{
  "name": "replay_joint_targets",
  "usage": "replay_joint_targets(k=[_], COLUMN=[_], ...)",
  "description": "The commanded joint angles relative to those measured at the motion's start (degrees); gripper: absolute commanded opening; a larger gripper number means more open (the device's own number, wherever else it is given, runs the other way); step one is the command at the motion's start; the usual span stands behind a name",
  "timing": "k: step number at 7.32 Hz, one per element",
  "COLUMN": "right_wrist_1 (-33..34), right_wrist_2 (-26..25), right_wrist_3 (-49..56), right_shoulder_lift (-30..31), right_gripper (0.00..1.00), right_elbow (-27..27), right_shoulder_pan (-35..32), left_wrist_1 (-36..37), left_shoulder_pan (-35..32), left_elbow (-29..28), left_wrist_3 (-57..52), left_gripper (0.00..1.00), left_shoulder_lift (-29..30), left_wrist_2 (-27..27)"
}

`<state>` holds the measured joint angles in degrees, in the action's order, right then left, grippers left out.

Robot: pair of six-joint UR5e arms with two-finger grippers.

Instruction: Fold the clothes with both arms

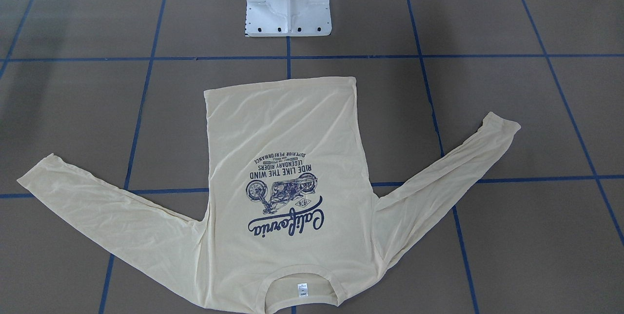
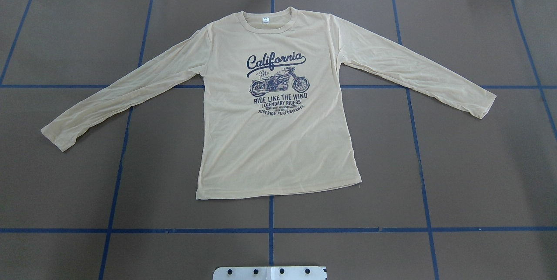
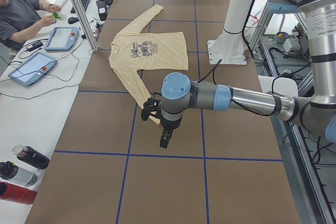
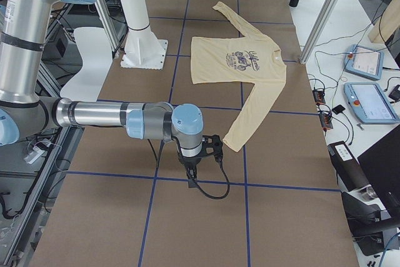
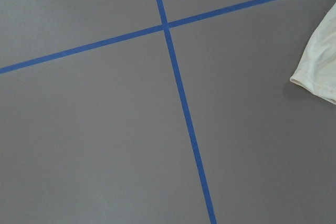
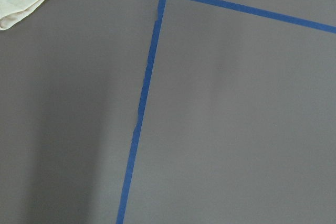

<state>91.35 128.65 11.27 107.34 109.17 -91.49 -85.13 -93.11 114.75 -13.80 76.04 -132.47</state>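
1. My left gripper (image 3: 164,141) and right gripper (image 4: 190,178) hang over the brown blue-taped table (image 2: 87,184); both hold nothing, though their opening I cannot tell.
2. Beyond, the thin cream-yellow long-sleeved T-shirt (image 2: 278,149) lies flat, unfolded: folding unstarted, I judge; next, both must reach and grip it.

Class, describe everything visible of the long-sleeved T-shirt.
The T-shirt is thin, pale cream-yellow fabric, lying flat and unfolded, print side up, on the brown table. Its navy "California" motorcycle print sits on the chest. A small white label shows inside the round neck, which points away from the robot's base. Both sleeves spread outward and slant toward the hem. Nothing but the table touches it.
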Motion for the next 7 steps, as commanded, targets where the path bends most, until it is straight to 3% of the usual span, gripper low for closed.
replay_joint_targets(k=[1,3,6,7], right_wrist_1=[-3.4,-16.3,-17.6,-17.7], right_wrist_2=[0.5,0.0,2.1,5.3], right_wrist_3=[-0.1,-0.6,-6.3,-6.4], right_shoulder_lift=[-0.4,-1.9,-5.7,-6.2], right_gripper=[1.00,1.00,1.00,1.00], right_elbow=[2.0,0.9,-3.3,-3.7], right_shoulder_pan=[0.0,0.1,0.2,0.3], left_wrist_1=[-3.4,-7.8,-26.1,-27.1], left_shoulder_pan=[0.0,0.0,0.0,0.1], left_elbow=[-0.1,-0.8,-8.0,-9.4], left_wrist_3=[0.2,0.3,6.6,6.5], left_gripper=[1.00,1.00,1.00,1.00], left_shoulder_lift=[2.1,3.2,9.6,10.7], left_wrist_2=[0.0,-0.1,-0.2,-0.2])
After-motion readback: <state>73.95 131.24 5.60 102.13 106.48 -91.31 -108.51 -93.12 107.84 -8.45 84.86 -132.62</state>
